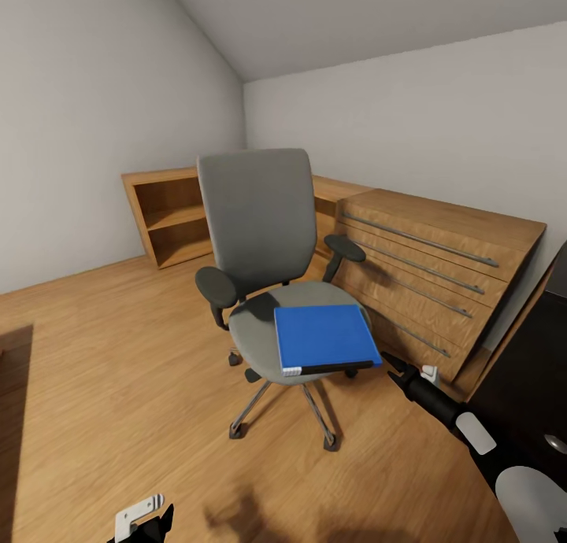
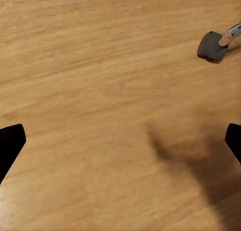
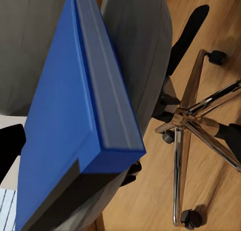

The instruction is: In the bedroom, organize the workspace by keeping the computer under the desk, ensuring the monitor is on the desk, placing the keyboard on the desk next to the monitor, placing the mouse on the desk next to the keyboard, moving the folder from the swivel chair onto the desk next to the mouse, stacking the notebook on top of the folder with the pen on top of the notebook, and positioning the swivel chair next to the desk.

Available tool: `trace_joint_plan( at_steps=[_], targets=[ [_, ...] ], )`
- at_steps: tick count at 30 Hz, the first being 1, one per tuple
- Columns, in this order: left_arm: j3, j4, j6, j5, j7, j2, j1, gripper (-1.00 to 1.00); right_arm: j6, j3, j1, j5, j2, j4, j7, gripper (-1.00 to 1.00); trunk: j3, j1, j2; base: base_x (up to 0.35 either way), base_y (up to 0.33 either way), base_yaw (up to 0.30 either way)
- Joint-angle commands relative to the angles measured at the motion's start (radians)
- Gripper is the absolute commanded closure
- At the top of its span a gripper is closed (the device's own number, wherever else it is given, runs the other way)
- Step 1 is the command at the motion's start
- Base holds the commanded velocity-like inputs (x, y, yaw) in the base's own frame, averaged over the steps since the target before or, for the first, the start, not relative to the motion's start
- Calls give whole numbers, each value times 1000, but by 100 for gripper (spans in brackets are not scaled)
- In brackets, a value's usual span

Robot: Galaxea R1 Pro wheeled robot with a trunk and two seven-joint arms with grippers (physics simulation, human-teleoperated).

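Observation:
The grey swivel chair (image 1: 256, 220) stands mid-floor, facing me. On its seat the bright blue folder (image 1: 324, 338) lies flat, its dark spine toward me. My right gripper (image 1: 394, 363) hovers open just off the folder's near right corner, touching nothing. Seen from the right wrist, the folder (image 3: 60, 125) is very close, with the chair's chrome base (image 3: 187, 119) below it. My left gripper (image 1: 143, 521) hangs low over the floor at the near left, open and empty (image 2: 120, 140). A corner of the black desk (image 1: 535, 354) shows at the right edge.
A light wooden drawer unit (image 1: 441, 260) stands right behind the chair, close to its armrest (image 1: 345, 249). A low wooden bookshelf (image 1: 169, 212) lines the back wall. One chair caster (image 2: 213, 45) lies ahead of my left gripper. Wooden floor (image 1: 102, 354) stretches to the left.

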Motion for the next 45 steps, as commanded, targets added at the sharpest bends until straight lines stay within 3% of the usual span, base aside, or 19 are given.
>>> trace_joint_plan(
  at_steps=[1, 39, 45],
  targets=[
    [5, 0, 1, 9, -9, -1, -1, -100, 8, -2, -1, -6, 0, 1, 1, -100, -1, 0, 0, 0, 0, 0],
    [5, 0, 1, 10, -6, -1, -1, -100, 8, 3, -1, -6, 2, 2, 1, -100, -1, 0, 0, 0, 18, 0],
    [5, 0, -36, 9, -8, 0, -1, -100, 8, 3, -1, -6, 2, 3, 1, -100, -1, 0, 0, 81, 55, 0]
  ],
)
